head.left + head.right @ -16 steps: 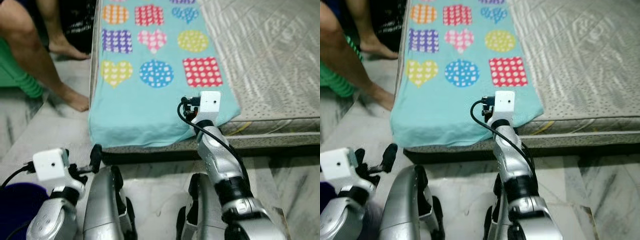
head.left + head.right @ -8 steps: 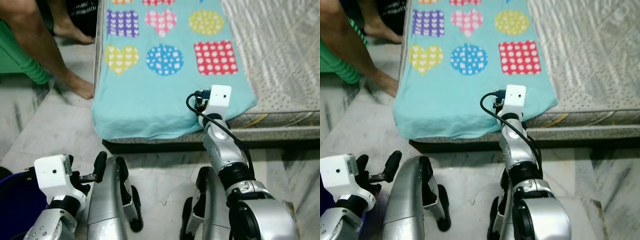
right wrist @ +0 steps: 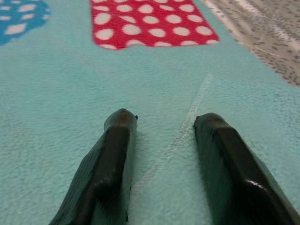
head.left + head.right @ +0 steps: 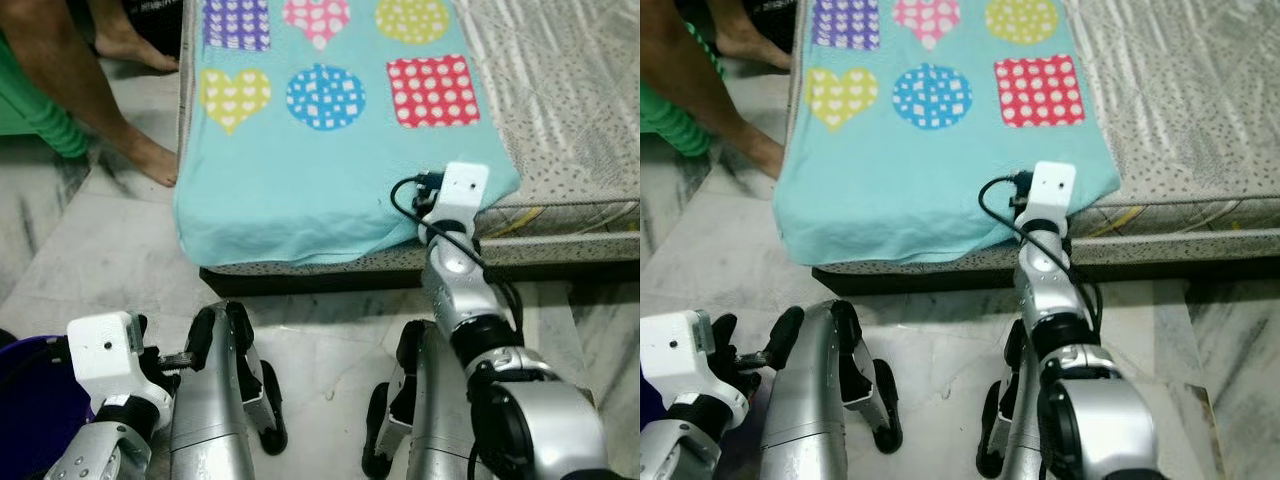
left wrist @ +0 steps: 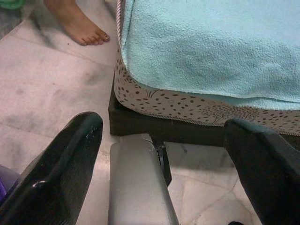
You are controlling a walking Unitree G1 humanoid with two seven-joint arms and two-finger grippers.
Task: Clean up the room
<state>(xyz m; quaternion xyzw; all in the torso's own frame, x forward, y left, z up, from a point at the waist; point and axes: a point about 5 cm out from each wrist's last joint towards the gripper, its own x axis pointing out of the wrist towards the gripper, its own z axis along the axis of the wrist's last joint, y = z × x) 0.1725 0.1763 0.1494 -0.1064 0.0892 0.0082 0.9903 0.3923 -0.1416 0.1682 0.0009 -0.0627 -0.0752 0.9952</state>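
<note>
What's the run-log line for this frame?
right gripper: open, on turquoise blanket near mattress edge | left gripper: open, low over floor | person's foot beside mattress

The right end effector [image 3: 161, 154] is stretched forward with fingers parted; the left end effector [image 5: 161, 154] is held low, fingers wide apart
</note>
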